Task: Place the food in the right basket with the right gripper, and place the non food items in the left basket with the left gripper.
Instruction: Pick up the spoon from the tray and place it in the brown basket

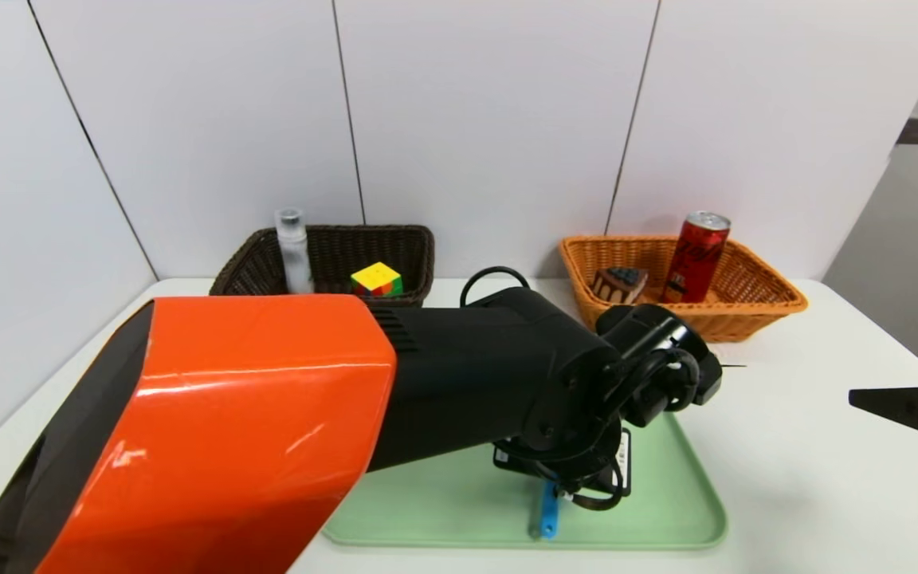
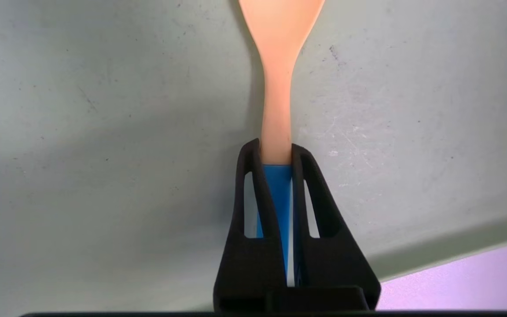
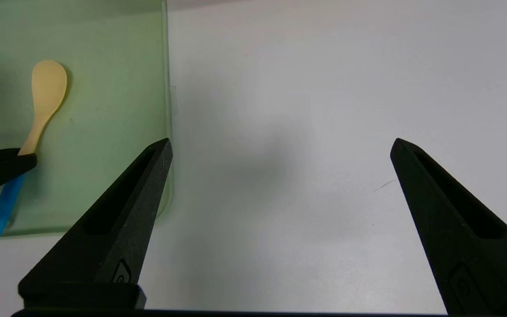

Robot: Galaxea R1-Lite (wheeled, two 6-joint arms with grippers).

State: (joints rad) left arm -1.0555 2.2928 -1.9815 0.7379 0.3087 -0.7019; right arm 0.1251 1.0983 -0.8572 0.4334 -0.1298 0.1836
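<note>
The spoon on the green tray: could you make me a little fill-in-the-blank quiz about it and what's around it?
1. The left gripper is shut on the wooden spoon where wood meets its ____ handle.
2. The spoon lies on the ____ tray.
3. The red can stands in the ____ basket.
4. The right gripper holds ____.

Missing words: blue; green; orange; nothing
</note>
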